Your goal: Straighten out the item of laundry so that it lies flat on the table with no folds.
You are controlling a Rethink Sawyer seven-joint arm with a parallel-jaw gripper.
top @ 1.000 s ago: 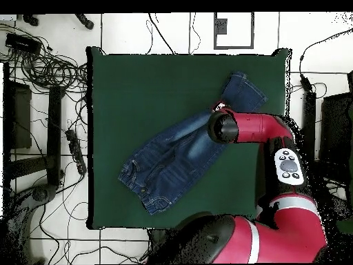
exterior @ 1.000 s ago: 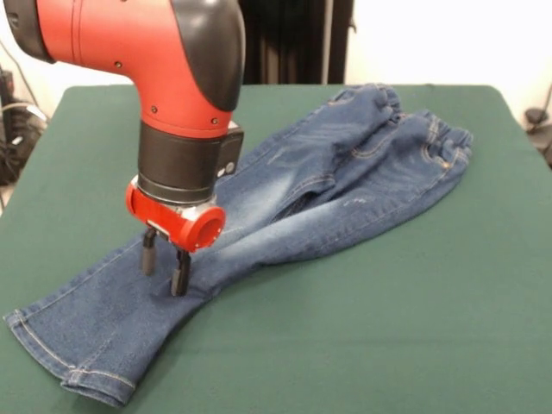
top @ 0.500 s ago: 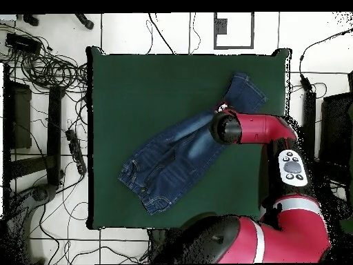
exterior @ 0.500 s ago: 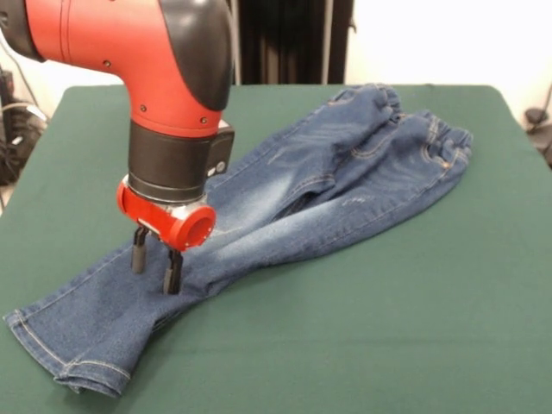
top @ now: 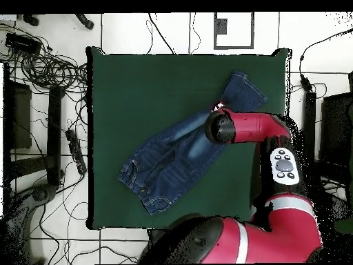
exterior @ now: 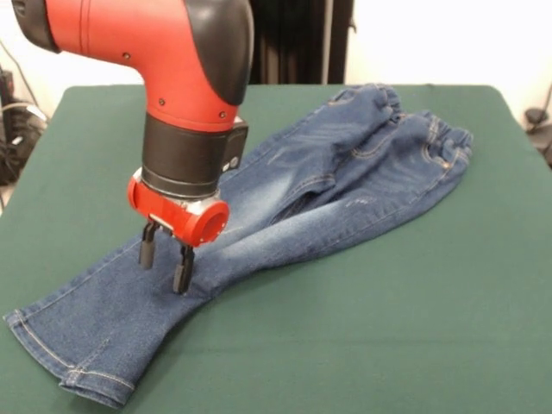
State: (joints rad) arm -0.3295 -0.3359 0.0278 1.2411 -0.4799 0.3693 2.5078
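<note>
Gripper (exterior: 165, 260) shifted slightly rightward in front view since half second ago, back over lower leg of jeans (exterior: 285, 207); leg cuff at bottom left lies a little differently. Fingers (exterior: 181, 269) apart, tips down at denim; whether they pinch cloth, cannot tell. Front view shows fingers and one leg crossing over other; overhead view hides gripper under arm (top: 248, 128), shows jeans (top: 172, 155) lying diagonally across table (top: 138, 83), waistband lower left, cuffs upper right near table's right edge. Wide bare green felt around the rest of garment.
</note>
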